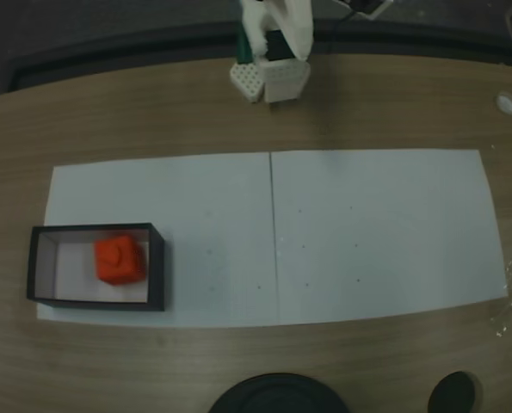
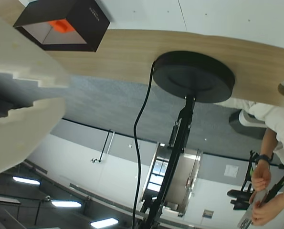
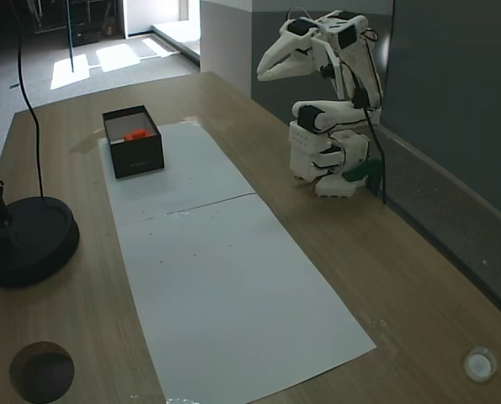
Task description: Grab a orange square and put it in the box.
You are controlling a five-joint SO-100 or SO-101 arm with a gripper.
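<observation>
Jaws pressed together and empty, folded back; one orange square point(image 1: 120, 260) sits inside one box point(image 1: 40, 267).

White 3D-printed robot arm point(image 3: 330, 101) with black servo motors, seen on a wooden tabletop.

The arm's shell is matte white plastic throughout, built from blocky, rounded segments with black motor housings set into the joints in a fixed view. A black cable runs down its rear side, and a dark green clamp point(image 3: 361, 171) shows at its base. Its gripper point(image 3: 265, 69) ends in long, pointed white fingers forming a beak-like shape. In the wrist view one finger point(image 2: 22, 57) is a pale cream slab with a stepped, toothed inner edge; in the other fixed view the base point(image 1: 268, 79) shows perforated white blocks.
</observation>
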